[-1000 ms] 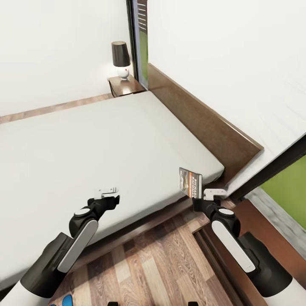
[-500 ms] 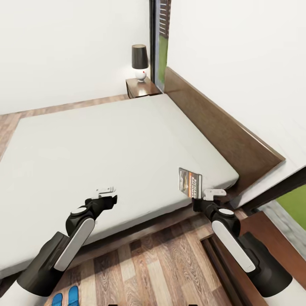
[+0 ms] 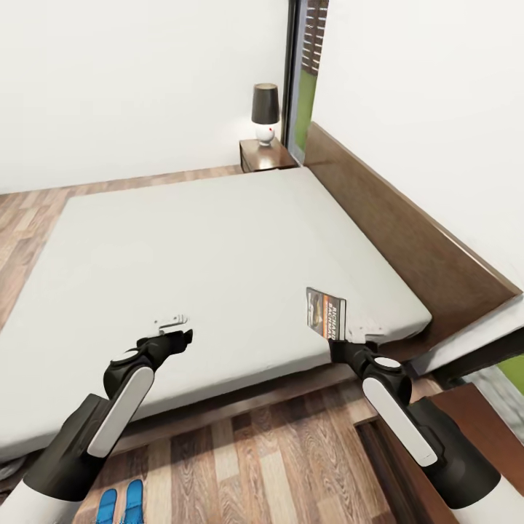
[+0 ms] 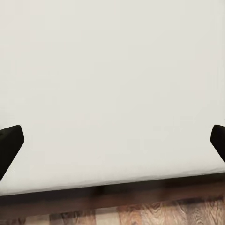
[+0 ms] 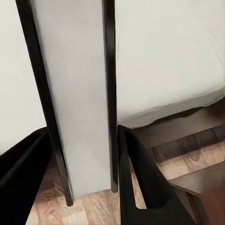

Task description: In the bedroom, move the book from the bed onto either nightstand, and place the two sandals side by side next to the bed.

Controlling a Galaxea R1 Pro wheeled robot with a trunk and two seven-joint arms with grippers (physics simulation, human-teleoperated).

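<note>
The book (image 3: 325,314) stands upright in the air over the mattress's near corner, with my right gripper (image 3: 339,340) shut on its lower edge. In the right wrist view the book (image 5: 75,103) runs edge-on between the two black fingers (image 5: 140,178). My left gripper (image 3: 178,333) hangs open over the near edge of the bed (image 3: 204,247), its fingers (image 4: 7,145) wide apart with only mattress (image 4: 112,84) between them. Two blue sandals (image 3: 120,503) lie side by side on the floor at the bottom left, close to the bed frame. A nightstand (image 3: 266,155) stands at the bed's far corner.
A black-shaded lamp (image 3: 265,109) sits on the far nightstand. The dark headboard (image 3: 407,240) runs along the right wall. A dark-brown cabinet top (image 3: 458,404) lies at the lower right beside my right arm. Wood-plank floor (image 3: 276,466) stretches below the bed's near edge.
The whole picture has shifted right as the camera turned left, so more floor and both sandals show. The book stays held upright in the right gripper. The left gripper stays open.
</note>
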